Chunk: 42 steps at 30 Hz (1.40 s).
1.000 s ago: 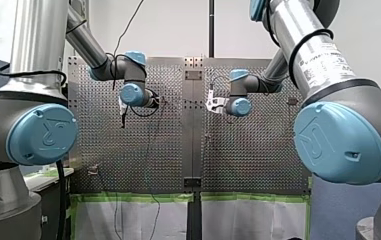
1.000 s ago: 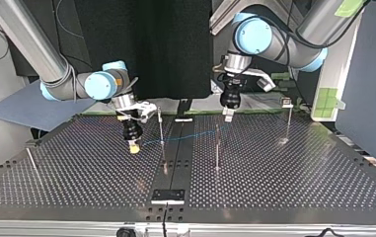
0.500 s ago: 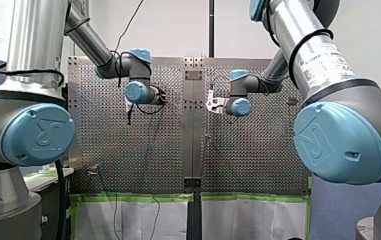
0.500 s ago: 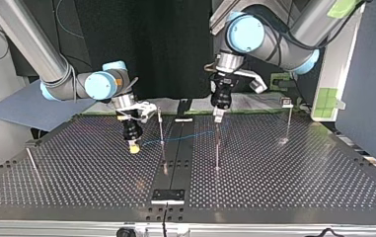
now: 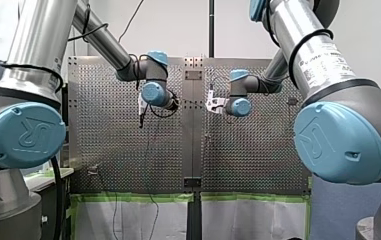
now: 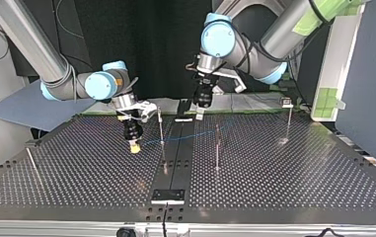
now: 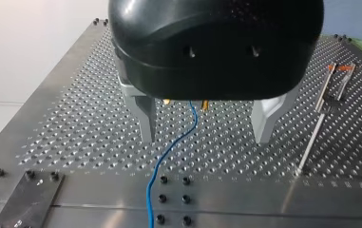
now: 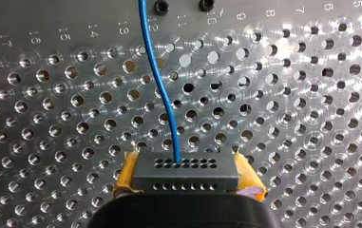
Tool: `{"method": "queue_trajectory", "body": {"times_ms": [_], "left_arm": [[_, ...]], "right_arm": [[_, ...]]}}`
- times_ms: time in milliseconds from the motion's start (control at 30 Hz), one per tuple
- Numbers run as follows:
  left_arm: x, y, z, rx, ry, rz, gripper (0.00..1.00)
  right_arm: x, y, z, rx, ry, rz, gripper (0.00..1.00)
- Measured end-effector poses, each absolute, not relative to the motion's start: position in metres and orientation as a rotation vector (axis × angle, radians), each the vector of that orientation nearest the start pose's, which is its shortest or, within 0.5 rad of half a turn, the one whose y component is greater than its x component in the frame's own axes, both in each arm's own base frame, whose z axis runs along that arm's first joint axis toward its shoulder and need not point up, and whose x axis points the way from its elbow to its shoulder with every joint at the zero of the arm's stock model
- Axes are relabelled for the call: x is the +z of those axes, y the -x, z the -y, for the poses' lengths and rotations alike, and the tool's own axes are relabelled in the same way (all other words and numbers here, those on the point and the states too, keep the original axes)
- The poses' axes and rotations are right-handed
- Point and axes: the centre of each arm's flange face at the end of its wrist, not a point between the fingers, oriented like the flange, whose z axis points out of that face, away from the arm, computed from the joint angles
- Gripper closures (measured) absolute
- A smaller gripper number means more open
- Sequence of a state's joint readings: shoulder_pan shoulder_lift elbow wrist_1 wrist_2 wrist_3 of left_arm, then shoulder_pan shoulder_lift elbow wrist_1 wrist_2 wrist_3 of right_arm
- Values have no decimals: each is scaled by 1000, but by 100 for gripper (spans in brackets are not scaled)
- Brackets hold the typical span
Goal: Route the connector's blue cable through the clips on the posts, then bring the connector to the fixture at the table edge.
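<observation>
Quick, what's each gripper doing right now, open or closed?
Left gripper: open, gripping nothing; the blue cable passes between its fingers.
Right gripper: closed on the connector.

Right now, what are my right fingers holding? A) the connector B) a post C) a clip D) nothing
A: the right wrist view shows the connector clamped between the yellow-padded right fingers, with the cable running out of it.
</observation>
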State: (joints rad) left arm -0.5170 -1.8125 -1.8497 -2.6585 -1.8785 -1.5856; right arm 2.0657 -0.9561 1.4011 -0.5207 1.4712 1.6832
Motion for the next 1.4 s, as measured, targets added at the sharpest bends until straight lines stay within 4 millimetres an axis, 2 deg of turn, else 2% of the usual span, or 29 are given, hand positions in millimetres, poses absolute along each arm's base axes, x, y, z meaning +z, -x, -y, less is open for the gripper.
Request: {"method": "queue_trajectory", "body": {"times_ms": [367,567,667,833,1067,1400], "left_arm": [[267,-413,404,-169,-157,-1588,0],[258,-429,413,-139,-107,-1595,0],[257,-438,414,-126,-78,-1597,0],[276,-445,410,-108,-22,-1581,0],[295,-447,384,-105,62,-1533,0],[308,-424,372,-104,-6,-1506,0]], "right_arm": [[248,-463,551,1758,-1548,923,100],[248,-463,551,1756,-1551,922,100],[247,-462,551,1755,-1552,922,100],[247,-461,552,1751,-1553,923,100],[246,-461,552,1750,-1553,923,100],[246,-461,552,1750,-1555,926,100]]}}
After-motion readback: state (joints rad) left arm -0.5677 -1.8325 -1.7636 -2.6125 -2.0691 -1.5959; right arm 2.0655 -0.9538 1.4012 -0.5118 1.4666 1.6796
